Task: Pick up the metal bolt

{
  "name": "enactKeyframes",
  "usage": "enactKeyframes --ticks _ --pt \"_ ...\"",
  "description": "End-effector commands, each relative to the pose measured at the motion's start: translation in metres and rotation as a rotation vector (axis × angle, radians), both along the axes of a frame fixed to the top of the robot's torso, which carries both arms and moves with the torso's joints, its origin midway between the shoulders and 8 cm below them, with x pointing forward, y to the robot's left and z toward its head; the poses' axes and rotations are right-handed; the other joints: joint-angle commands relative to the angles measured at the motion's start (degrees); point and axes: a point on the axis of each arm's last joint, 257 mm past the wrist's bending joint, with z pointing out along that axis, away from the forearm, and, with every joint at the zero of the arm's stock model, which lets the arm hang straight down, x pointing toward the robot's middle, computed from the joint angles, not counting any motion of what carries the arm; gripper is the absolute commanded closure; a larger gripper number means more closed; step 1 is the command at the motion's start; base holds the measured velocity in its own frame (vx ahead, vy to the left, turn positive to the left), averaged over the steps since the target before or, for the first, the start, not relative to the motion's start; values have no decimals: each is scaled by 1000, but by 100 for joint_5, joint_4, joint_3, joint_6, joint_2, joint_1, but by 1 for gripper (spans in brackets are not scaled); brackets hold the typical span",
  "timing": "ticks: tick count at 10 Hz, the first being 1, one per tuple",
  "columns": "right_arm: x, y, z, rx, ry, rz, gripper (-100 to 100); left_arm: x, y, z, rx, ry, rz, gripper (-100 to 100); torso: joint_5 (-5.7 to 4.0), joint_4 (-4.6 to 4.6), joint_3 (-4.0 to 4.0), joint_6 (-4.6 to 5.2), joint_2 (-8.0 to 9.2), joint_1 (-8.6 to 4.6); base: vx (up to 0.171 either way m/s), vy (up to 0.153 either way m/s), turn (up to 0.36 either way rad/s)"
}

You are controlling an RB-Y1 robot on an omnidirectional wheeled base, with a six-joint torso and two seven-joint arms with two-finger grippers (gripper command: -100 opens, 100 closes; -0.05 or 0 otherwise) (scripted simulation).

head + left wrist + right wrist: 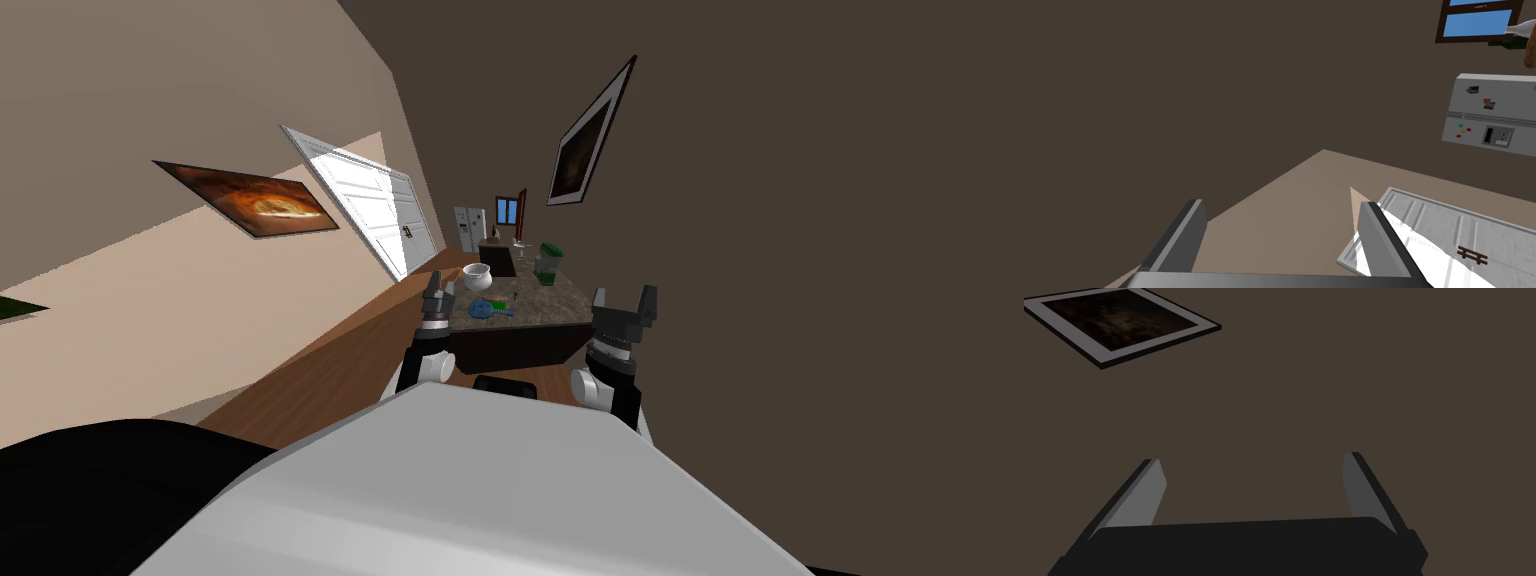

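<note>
We hold the left gripper (438, 289) and right gripper (626, 299) raised, jaws open, at the bench's (556, 301) near edge, and the tiny dark bolt (514, 297), lying mid-bench near a blue object (483, 311), could easily be knocked away by an imprecise reach.

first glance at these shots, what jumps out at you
The speckled counter straight ahead draws the eye, with a white bowl on its left side, a green-lidded container further back on the right and a blue object at the near edge. Both hands are raised and open before it, the left hand by the counter's left corner, the right hand off its right corner.
</note>
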Motion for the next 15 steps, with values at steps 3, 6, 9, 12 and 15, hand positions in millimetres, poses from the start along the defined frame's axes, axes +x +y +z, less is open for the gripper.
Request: enactKeyframes --ticks 3,6,9,12,15 --pt "0 0 0 0 0 0 0 8 -2 -7 70 51 -34 -100 -2 0 1 1 2 -7 -5 -24 -78" --pt "0 0 0 0 0 0 0 21 3 -17 110 122 -46 -100 -4 0 0 2 1 -18 -3 -56 -146" --pt "0 0 0 0 0 0 0 31 11 -27 122 185 -44 -100 -5 1 1 -1 3 -22 -3 -62 -122" --pt "0 0 0 0 0 0 0 41 21 -36 127 249 -35 -100 -4 1 3 -1 5 -18 -8 -52 -155" --pt "0 0 0 0 0 0 0 47 28 -46 125 303 -28 -100 -5 0 0 1 0 -19 5 -48 -120"
